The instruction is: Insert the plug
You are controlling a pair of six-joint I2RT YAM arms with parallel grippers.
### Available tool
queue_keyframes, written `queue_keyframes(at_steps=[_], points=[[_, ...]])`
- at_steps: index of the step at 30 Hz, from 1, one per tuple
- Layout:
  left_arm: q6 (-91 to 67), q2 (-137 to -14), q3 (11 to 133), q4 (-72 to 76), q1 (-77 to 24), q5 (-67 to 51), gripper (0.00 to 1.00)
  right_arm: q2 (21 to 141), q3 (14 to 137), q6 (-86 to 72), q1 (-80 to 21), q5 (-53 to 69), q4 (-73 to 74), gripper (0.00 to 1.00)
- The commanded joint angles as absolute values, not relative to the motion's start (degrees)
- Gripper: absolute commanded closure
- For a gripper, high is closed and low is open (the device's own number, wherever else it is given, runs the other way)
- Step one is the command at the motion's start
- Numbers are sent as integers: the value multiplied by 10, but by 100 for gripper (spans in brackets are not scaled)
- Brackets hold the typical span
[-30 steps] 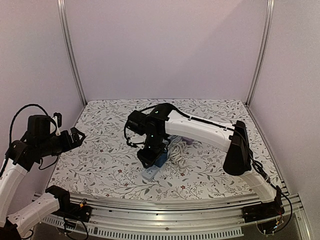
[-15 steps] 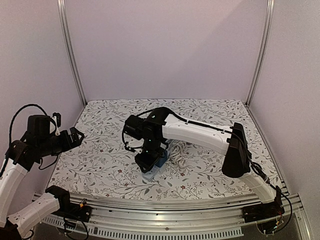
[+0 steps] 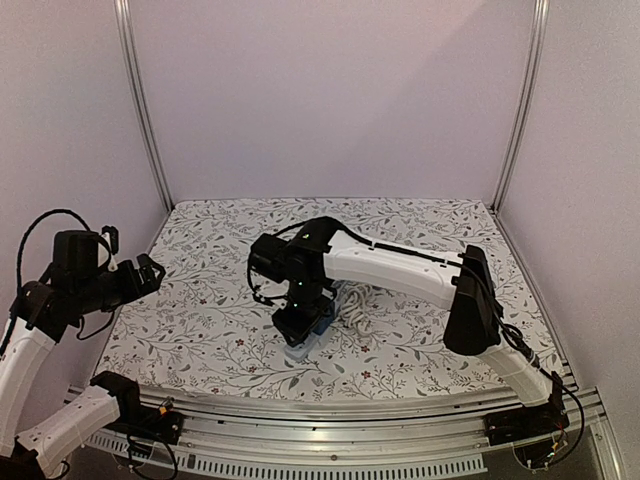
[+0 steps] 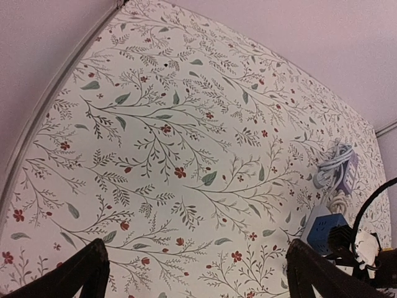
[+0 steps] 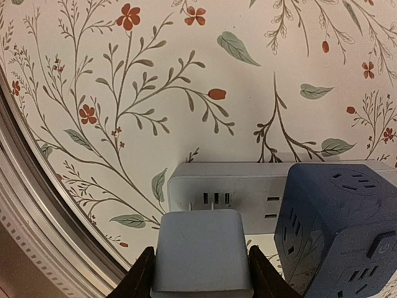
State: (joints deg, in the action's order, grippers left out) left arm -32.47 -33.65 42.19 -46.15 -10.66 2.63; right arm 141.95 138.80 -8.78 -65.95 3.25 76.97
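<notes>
Left half of the table (image 4: 180, 124) — open cloth from the left gripper (image 3: 150, 272), fingers spread, through to the centre. Centre crowded: blue cube socket (image 5: 338, 223) covers the middle of the white power strip (image 5: 248, 189), coiled cable (image 4: 335, 164) just behind it. Strip's slots left of the cube lie uncovered — plug (image 5: 201, 251), clamped in the right gripper (image 5: 201, 273), hangs close before them. Right arm (image 3: 400, 265) spans the table's right half.
</notes>
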Motion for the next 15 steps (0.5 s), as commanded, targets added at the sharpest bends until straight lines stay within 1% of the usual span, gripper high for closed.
queue_keyframes(at_steps=[1, 12, 15], points=[[-316, -331, 418, -471, -98, 33, 0, 1438, 1377, -84, -661, 21, 930, 100], [-316, -332, 417, -469, -95, 29, 0, 1440, 1366, -83, -657, 4, 919, 100], [-316, -332, 417, -469, -95, 29, 0, 1440, 1366, -89, -652, -22, 914, 100]])
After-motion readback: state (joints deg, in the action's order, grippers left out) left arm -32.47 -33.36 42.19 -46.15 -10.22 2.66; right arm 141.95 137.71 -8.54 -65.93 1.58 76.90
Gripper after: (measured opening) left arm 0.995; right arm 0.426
